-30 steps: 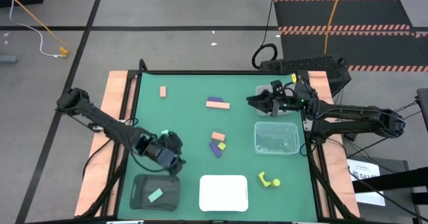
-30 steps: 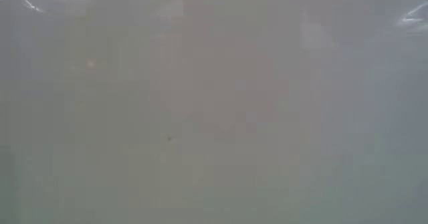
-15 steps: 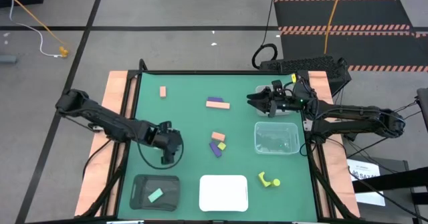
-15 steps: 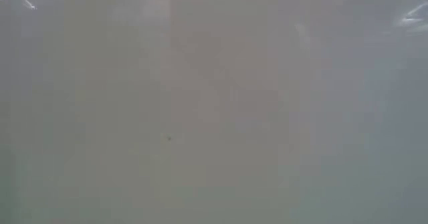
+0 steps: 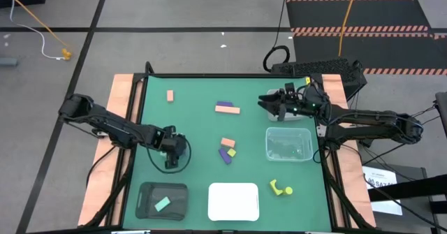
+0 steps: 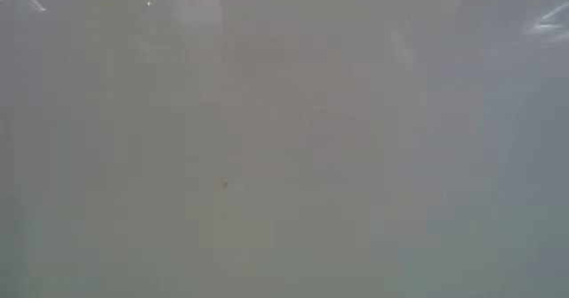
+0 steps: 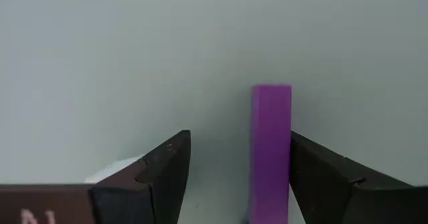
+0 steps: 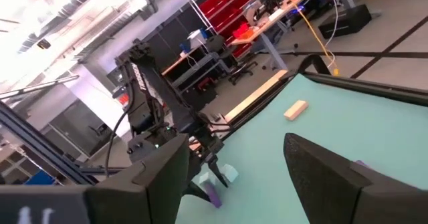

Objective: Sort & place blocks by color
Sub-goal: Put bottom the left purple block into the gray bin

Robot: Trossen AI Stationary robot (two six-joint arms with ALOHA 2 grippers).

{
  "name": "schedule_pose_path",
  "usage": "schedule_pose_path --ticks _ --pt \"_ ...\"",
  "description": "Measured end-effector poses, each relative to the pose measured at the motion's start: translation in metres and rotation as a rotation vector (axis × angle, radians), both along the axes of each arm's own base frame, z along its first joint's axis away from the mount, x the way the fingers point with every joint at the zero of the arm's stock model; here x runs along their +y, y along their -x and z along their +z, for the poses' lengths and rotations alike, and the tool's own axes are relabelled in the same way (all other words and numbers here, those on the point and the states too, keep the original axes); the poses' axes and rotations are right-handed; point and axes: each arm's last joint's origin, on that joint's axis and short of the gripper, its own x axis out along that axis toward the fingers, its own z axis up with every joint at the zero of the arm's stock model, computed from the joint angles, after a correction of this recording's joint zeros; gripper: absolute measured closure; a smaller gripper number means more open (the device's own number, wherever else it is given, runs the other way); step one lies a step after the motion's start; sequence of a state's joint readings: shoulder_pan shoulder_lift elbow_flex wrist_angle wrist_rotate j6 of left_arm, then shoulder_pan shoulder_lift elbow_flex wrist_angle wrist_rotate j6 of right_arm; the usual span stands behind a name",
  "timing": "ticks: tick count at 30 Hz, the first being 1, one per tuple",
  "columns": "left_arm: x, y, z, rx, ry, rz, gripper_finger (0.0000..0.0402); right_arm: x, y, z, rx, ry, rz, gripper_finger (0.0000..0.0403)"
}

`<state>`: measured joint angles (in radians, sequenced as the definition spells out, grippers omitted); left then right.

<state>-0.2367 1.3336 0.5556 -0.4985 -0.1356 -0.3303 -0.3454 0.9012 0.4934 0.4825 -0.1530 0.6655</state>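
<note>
A purple block (image 7: 271, 150) stands between the fingers of my left gripper (image 7: 239, 140), close against one finger and with a gap to the other. The gripper is open. It points steeply down at the table's left middle (image 5: 172, 161) and hides the block in the high view. My right gripper (image 5: 264, 103) is open and holds nothing. It is level above the far right of the table. Loose blocks lie on the green table: a salmon one (image 5: 170, 96), a purple and salmon pair (image 5: 227, 107), and a salmon, yellow and purple group (image 5: 228, 150). Yellow pieces (image 5: 280, 188) lie near the front. A mint block (image 5: 162, 204) lies in the black tray. My left gripper has the purple block's long side (image 7: 286, 164) along the inner face of one finger; I cannot tell whether they touch. The other finger (image 7: 167, 170) stands clear of it, with table showing between. The fingers run along the block, pointing steeply down.
The black tray (image 5: 143, 192) sits at the near left, the white tray (image 5: 234, 200) at the near middle and the clear tray (image 5: 288, 144) at the right. The low view shows only a pale blank surface. Bare table lies between my left gripper and the middle group.
My left gripper has gone from the black tray's far right corner toward the table's far edge and down. It has rolled about its own axis. Its fingers have stayed equally far apart.
</note>
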Motion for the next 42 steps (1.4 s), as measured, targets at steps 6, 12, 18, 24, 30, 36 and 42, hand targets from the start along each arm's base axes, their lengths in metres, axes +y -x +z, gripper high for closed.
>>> schedule_pose_path --ticks 6,12,18,24,30,36,42 --pt "-0.001 -0.003 -0.006 0.025 -0.003 -0.035 0.0225 0.0 -0.001 -0.002 0.02 -0.009 0.001 0.0167" --pt "-0.003 -0.007 -0.002 0.021 0.058 -0.042 0.0346 0.0 0.0 -0.002 0.019 -0.009 0.0 0.0167" --pt "-0.009 -0.026 0.02 -0.065 0.132 -0.053 0.0344 0.0 0.0 -0.002 0.019 -0.009 -0.012 0.0167" --pt "-0.003 -0.061 0.067 -0.283 0.057 -0.086 0.0344 -0.003 -0.001 -0.004 0.024 -0.01 -0.088 0.0167" --pt "0.023 -0.093 0.113 -0.582 -0.13 -0.101 0.0344 -0.003 -0.009 -0.008 0.024 0.0 -0.086 0.0167" --pt "0.058 -0.106 0.136 -0.84 -0.175 0.048 0.0344 0.008 -0.022 -0.007 -0.032 0.114 -0.026 0.0167" --pt "0.071 -0.111 0.156 -1.058 -0.18 0.082 0.0344 0.02 -0.034 -0.004 -0.105 0.306 -0.052 0.0167"
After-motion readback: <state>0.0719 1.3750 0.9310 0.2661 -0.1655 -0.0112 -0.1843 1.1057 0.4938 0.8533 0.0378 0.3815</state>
